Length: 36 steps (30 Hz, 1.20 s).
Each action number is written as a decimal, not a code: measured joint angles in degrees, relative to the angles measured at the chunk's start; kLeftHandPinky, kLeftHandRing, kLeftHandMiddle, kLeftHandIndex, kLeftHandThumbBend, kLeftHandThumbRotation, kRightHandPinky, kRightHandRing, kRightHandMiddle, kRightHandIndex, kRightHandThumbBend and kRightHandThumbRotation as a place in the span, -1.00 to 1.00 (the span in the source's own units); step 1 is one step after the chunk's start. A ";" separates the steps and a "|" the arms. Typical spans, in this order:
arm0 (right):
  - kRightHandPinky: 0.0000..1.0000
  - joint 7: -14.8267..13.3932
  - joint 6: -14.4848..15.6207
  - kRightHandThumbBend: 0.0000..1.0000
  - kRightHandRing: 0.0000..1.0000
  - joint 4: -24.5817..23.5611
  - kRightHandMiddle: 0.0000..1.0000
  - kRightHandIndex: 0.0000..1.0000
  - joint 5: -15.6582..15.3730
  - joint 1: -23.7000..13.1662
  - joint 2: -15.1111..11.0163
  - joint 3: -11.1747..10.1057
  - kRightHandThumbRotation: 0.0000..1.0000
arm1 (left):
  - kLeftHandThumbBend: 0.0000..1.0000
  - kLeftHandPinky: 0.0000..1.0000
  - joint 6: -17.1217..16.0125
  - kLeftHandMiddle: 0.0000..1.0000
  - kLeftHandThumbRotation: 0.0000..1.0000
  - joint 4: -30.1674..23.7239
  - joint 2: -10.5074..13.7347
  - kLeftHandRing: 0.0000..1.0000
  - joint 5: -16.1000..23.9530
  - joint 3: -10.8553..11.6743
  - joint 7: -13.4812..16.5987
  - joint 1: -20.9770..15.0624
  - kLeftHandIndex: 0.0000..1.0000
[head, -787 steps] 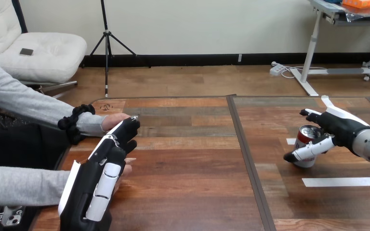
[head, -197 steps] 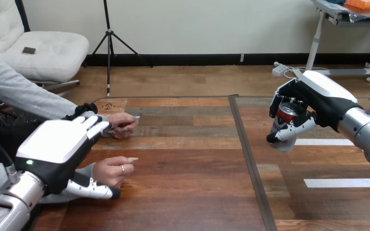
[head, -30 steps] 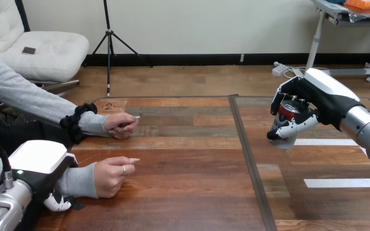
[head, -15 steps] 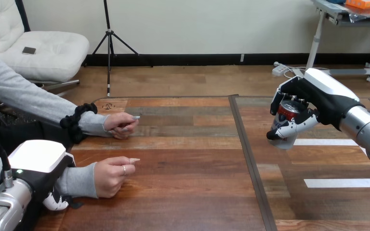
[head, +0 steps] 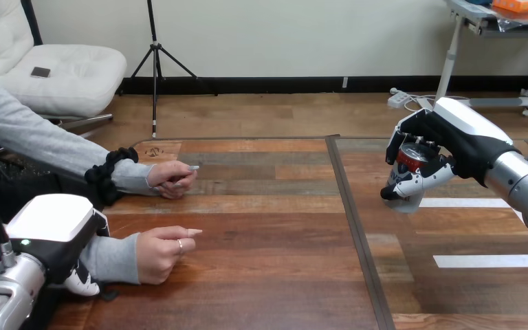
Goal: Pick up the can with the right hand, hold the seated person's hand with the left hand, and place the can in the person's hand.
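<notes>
can (head: 411, 167) aloft over table (head: 268, 227), right side, well apart from person's hand (head: 161, 253) | axis near upright, top tipped toward me | right hand (head: 454, 144) curled round it | left hand (head: 51, 234) seems wrapped on forearm (head: 118, 258) | step: carry; next: cross left, needs that palm open and upturned

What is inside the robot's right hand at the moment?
A can. Its silver top and part of its red side show between the curled fingers of the right hand. Much of its side is covered by the fingers and the thumb across its front.
</notes>
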 measured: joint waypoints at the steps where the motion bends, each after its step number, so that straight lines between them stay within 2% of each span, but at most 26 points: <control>1: -0.32 0.00 0.00 0.50 -0.25 0.00 -0.17 -0.16 0.00 0.00 0.00 0.00 -1.00 | 0.79 -0.53 -0.25 -0.19 -1.00 0.20 0.00 -0.37 -0.27 0.03 0.27 0.00 -0.11; 6: -0.32 0.00 0.01 0.50 -0.25 0.00 -0.17 -0.16 0.00 0.01 -0.03 0.00 -1.00 | 0.75 -0.55 -1.91 -0.24 -1.00 1.27 0.00 -0.41 -2.11 0.06 1.87 0.01 -0.14; 19: -0.33 0.06 0.06 0.49 -0.26 0.00 -0.18 -0.15 0.00 0.02 -0.03 0.00 -1.00 | 0.72 -0.51 -5.66 -0.23 -1.00 3.43 0.01 -0.37 -4.22 0.06 4.90 0.01 -0.15; 36: -0.31 0.06 0.57 0.51 -0.25 0.00 -0.17 -0.15 -0.06 0.01 -0.03 0.00 -1.00 | 0.75 -0.47 -7.68 -0.22 -1.00 3.52 0.02 -0.34 -6.26 0.55 5.21 0.08 -0.13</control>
